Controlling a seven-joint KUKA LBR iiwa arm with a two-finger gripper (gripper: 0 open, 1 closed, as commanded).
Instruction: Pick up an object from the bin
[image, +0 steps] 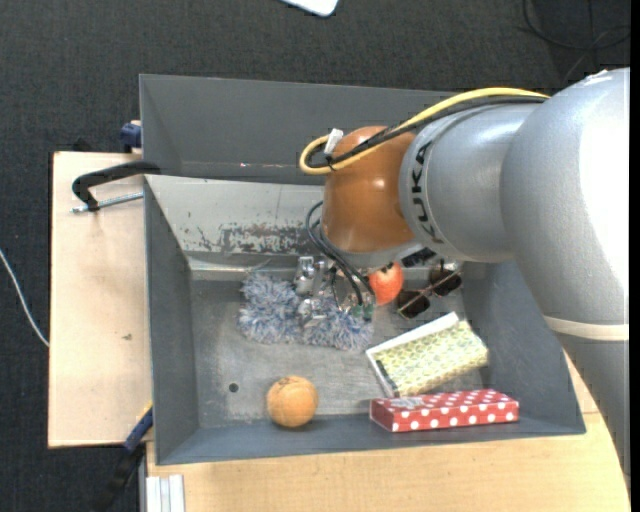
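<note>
In the camera view the gripper (322, 297) stands low over the fluffy blue-grey cloth (268, 312) in the middle of the bin (180, 400), probably because this soft thing is easy to pinch. It seems to touch the cloth; how wide it is, I cannot tell. The ball (292, 402) lies well apart.

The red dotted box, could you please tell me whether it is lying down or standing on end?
Lying down: the red dotted box rests lengthwise along the near wall of the bin.
</note>
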